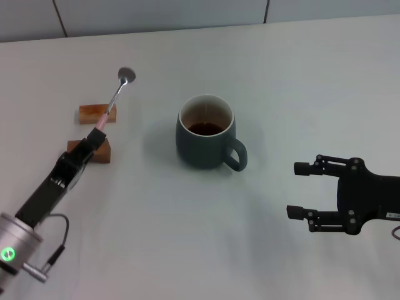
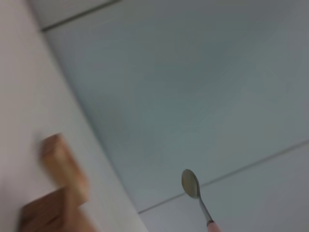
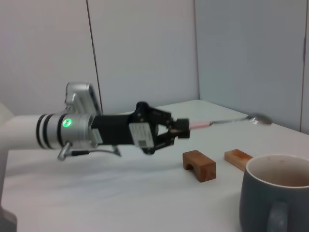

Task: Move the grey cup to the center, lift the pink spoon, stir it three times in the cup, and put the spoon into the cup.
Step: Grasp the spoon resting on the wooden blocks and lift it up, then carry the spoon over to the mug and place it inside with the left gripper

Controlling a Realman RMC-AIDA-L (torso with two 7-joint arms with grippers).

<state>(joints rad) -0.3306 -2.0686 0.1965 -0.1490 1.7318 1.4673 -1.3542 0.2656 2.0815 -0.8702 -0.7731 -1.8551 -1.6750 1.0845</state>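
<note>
The grey cup [image 1: 205, 134] stands upright near the middle of the white table [image 1: 294, 81], handle toward the right front, with dark liquid inside. It also shows in the right wrist view [image 3: 277, 195]. My left gripper [image 1: 97, 136] is shut on the pink handle of the pink spoon [image 1: 117, 94] and holds it lifted above the table, left of the cup, silver bowl pointing away. The spoon shows in the left wrist view [image 2: 197, 193] and the right wrist view [image 3: 227, 122]. My right gripper [image 1: 299, 189] is open and empty, right of the cup above the table.
Two orange-brown wooden blocks lie left of the cup: one [image 1: 97, 114] farther back, one [image 1: 90, 150] under my left gripper. They show in the right wrist view [image 3: 199, 165] and the left wrist view [image 2: 60, 162]. A grey wall stands behind the table.
</note>
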